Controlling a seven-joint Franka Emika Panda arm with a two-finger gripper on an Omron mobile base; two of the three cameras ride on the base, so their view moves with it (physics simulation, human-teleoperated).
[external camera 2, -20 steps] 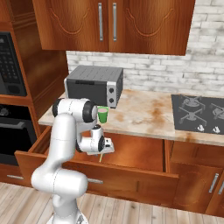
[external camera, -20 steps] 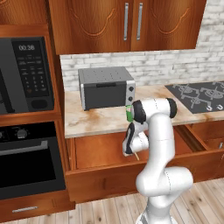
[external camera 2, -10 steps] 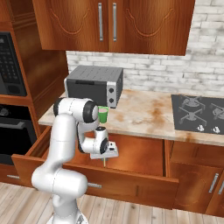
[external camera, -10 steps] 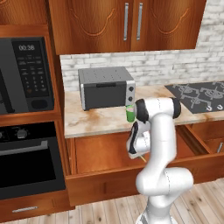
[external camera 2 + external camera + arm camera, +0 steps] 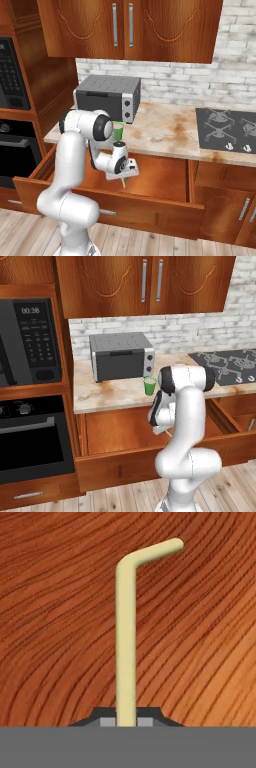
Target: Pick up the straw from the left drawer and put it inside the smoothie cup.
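Observation:
My gripper (image 5: 125, 721) is shut on the straw (image 5: 125, 637), a pale yellow-green stick whose bent tip points away over the wooden floor of the left drawer (image 5: 55, 612). In the right base view the gripper (image 5: 123, 176) hangs inside the open left drawer (image 5: 160, 175), above its floor, and the straw (image 5: 123, 183) pokes down from it. The smoothie cup (image 5: 118, 131), small and bright green, stands upright on the counter behind the arm, close to the counter's front edge. From the left base view, the smoothie cup (image 5: 149, 385) is beside the arm's elbow above the left drawer (image 5: 115, 428).
A grey toaster oven (image 5: 120, 356) sits on the counter left of the cup. The black stovetop (image 5: 225, 130) lies to the right. The lower cabinets on the right are shut. The microwave (image 5: 30, 341) and oven fill the left wall; cabinets hang overhead.
The hand has shifted slightly to the right inside the drawer and turned a little, with the straw staying in its grip.

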